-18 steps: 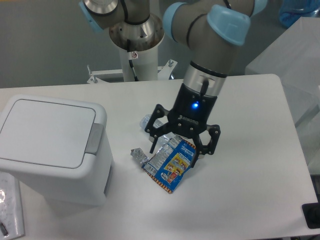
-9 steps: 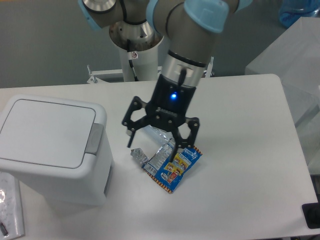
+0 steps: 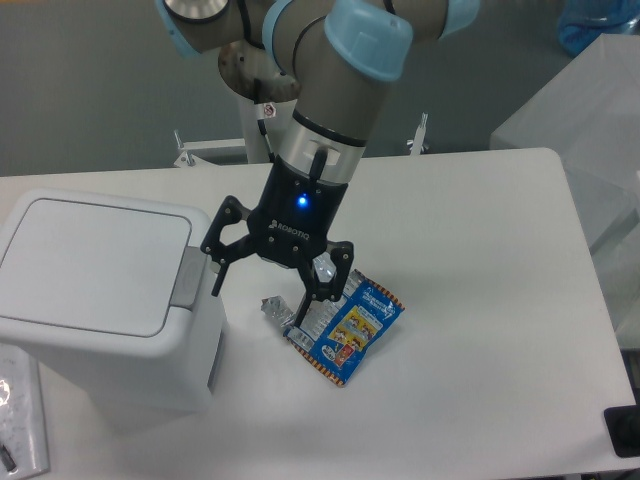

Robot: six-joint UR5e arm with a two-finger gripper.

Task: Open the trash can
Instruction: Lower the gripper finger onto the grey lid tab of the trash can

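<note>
On the left side of the white counter point(image 3: 480, 300) stands the trash can point(image 3: 100, 300), a large boxy white bin with rounded corners. Its flat white lid point(image 3: 90, 262) lies shut, level on top of the body, and the grey push-button latch point(image 3: 188, 277) sits at the lid's right edge, facing the middle of the counter.

Just to the right of the bin hangs the gripper point(image 3: 262, 290), black, with a small blue light glowing on its body. Its jaws are spread wide and hold nothing. One fingertip point(image 3: 215, 287) hangs close beside the grey latch; whether it touches the latch cannot be told from this view. The other finger point(image 3: 310, 290) points down over the snack wrappers. The arm point(image 3: 335, 90) that carries the gripper is grey with light blue joint caps and slants down from the upper middle of the view, in front of its white mounting post point(image 3: 270, 120).

Near the middle of the counter lies a blue snack wrapper point(image 3: 352, 332) with bright printing, lying flat and turned at an angle. A crumpled silver wrapper point(image 3: 280, 312) lies against its left edge, between it and the bin.

A dark object point(image 3: 625, 432) shows at the lower right corner, cut off by the frame edge.
</note>
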